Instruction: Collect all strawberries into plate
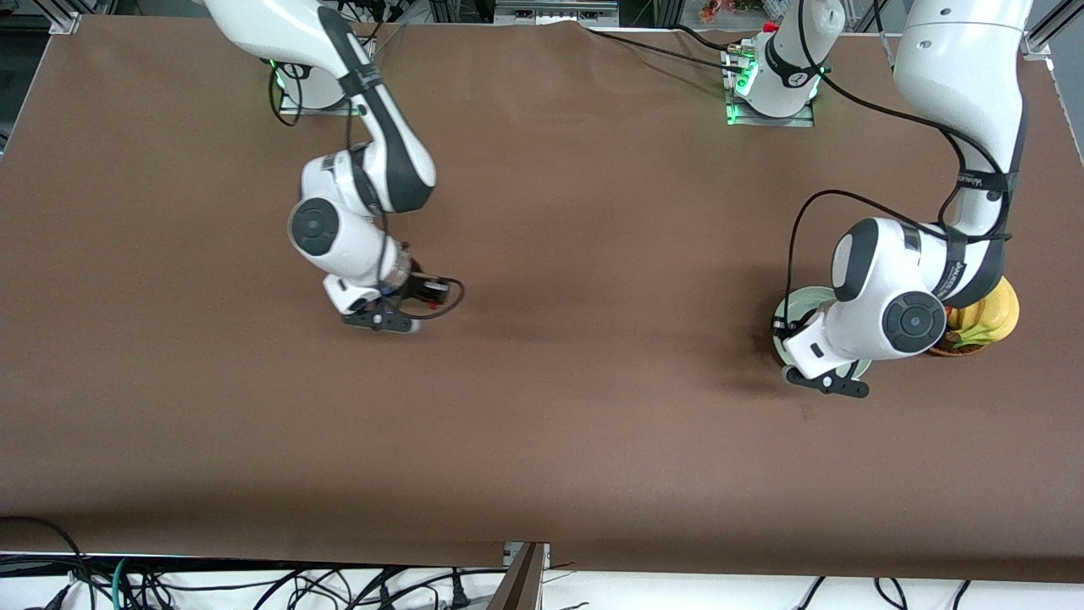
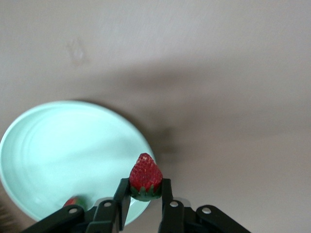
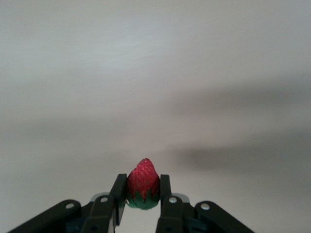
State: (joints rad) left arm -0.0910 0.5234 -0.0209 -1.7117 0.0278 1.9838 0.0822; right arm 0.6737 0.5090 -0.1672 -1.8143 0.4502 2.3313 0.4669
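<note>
My left gripper is shut on a red strawberry with a green cap, hanging over the rim of the pale mint-green plate. A second strawberry lies on the plate, partly hidden by my fingers. In the front view the left gripper is over the plate at the left arm's end of the table. My right gripper is shut on another strawberry above bare brown table. In the front view the right gripper is over the table toward the right arm's end.
A brown wicker basket with yellow bananas stands beside the plate, mostly covered by the left arm. The brown table cloth spreads wide between the two arms. Cables hang along the table's near edge.
</note>
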